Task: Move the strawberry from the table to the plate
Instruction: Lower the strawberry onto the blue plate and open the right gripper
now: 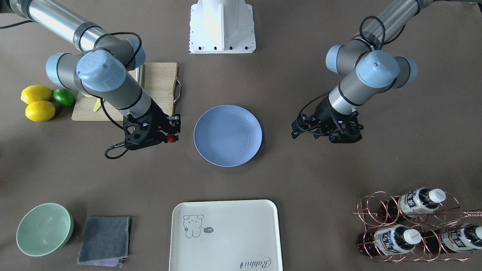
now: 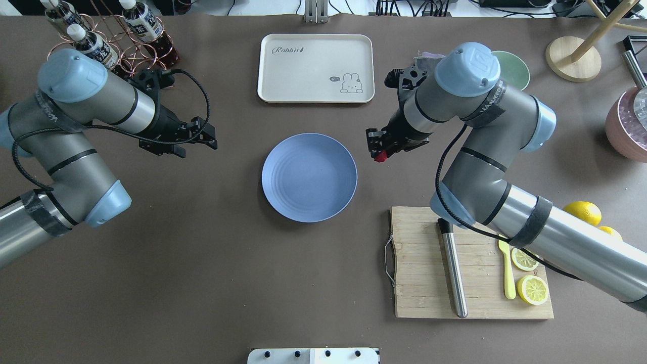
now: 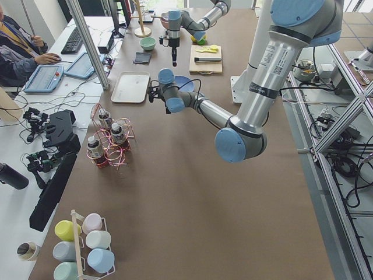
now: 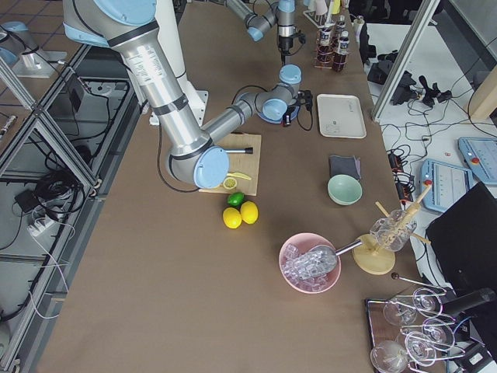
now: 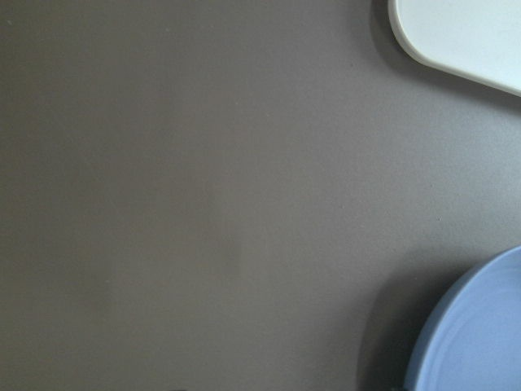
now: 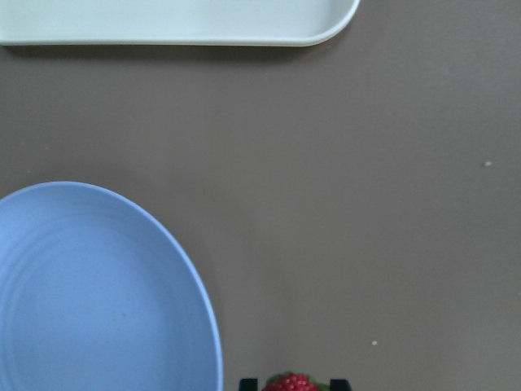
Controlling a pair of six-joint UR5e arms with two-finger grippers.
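The small dark-red strawberry (image 2: 380,156) is held in my right gripper (image 2: 378,150), which is shut on it just above the table (image 2: 202,263), a short way right of the round blue plate (image 2: 309,177). In the front-facing view the strawberry (image 1: 171,138) shows at the tips of the right gripper (image 1: 172,135), left of the plate (image 1: 228,135). The right wrist view has the strawberry (image 6: 291,383) at its bottom edge, beside the plate rim (image 6: 207,326). My left gripper (image 2: 206,138) hovers open and empty on the plate's other side.
A cream tray (image 2: 316,68) lies beyond the plate. A wooden cutting board (image 2: 424,283) with a steel rod and lemon slices sits under my right arm. Lemons (image 1: 37,103), a lime (image 1: 64,96), a mint bowl (image 1: 44,229), a grey cloth (image 1: 104,241) and a bottle rack (image 1: 418,226) ring the table.
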